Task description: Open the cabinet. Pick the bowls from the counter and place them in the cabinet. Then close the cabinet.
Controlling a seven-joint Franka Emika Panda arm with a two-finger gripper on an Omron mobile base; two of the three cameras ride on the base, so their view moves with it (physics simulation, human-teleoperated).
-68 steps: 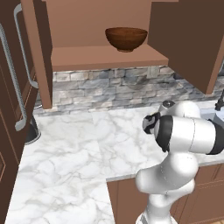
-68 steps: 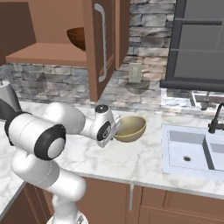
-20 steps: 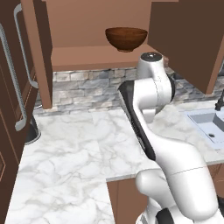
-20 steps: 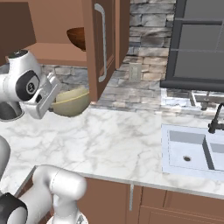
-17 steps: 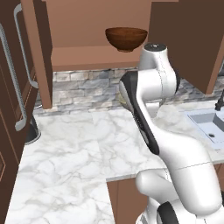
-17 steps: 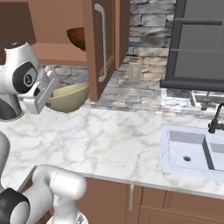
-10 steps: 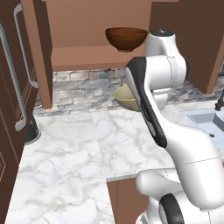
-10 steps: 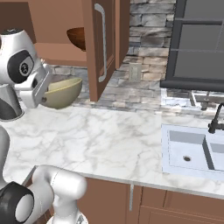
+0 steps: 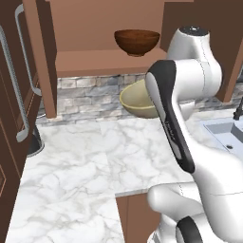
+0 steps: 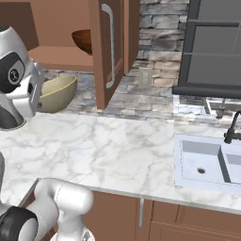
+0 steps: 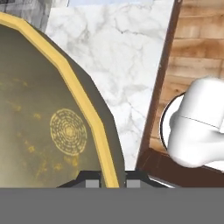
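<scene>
Hand view shows the jaws [image 11: 110,178] clamped on the yellowish rim of the round pale beige bowl [image 11: 48,127], one dark tip on each side of the rim, so the bowl's inner face with its ringed centre mark spreads away to one side of them. Past the rim on the other side lies the white marble worktop with grey veins [image 11: 127,65], bordered by a brown wooden edge.

From the left base camera the held bowl [image 9: 136,99] hangs in the air, tilted, well above the worktop [image 9: 90,161] and just below the shelf of the open reddish-brown wooden cabinet [image 9: 99,61]. Above the jaws, on that shelf, sits the glossy dark reddish-brown wooden bowl [image 9: 137,42], upright and apart from the beige one. Behind the held bowl runs a grey stone backsplash [image 9: 90,95].

Right base camera gives the same bowl [image 10: 56,93] beside the white wrist, its opening turned toward the arm, under the cabinet shelf [image 10: 61,56]. The cabinet's open door with a long silver bar handle [image 10: 109,44] stands out toward the camera, on the far side of the bowl from the arm. Farther along the worktop [image 10: 117,150] a pale sink basin [image 10: 207,164] with a dark tap [image 10: 231,127] is set well apart from the jaws.
</scene>
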